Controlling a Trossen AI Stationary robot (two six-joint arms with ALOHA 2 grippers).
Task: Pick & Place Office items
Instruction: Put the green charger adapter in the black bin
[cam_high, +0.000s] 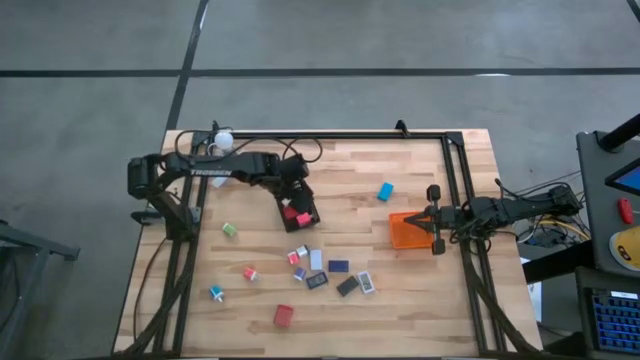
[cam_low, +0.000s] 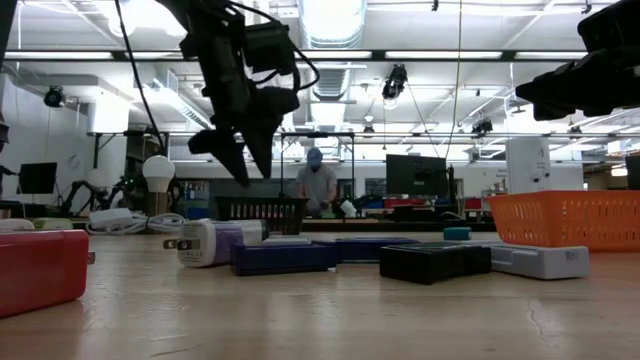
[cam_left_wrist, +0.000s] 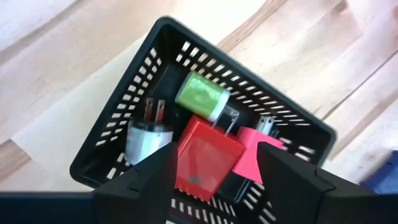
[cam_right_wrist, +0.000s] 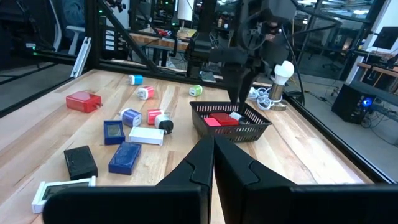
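My left gripper (cam_high: 297, 203) hangs open over the black mesh tray (cam_high: 303, 213), fingers pointing down; the low view shows my left gripper (cam_low: 245, 150) well above the table. The tray (cam_left_wrist: 124, 143) holds a red block (cam_left_wrist: 205, 158), a green piece (cam_left_wrist: 202, 93), a white plug piece (cam_left_wrist: 146, 137) and a pink piece (cam_left_wrist: 252, 155). Other office items lie loose on the table: a blue one (cam_high: 385, 190), a green one (cam_high: 229, 230), a red block (cam_high: 284, 316) and a cluster (cam_high: 330, 272) near the middle. My right gripper (cam_high: 428, 215) is shut and waits at the orange tray (cam_high: 408, 232).
A white bulb with cords (cam_high: 224, 138) sits at the far left corner. A black frame rail (cam_high: 340, 135) runs along the far edge and down both sides. Bare wood lies between the two trays (cam_high: 355, 215). A person (cam_low: 317, 185) stands in the room behind.
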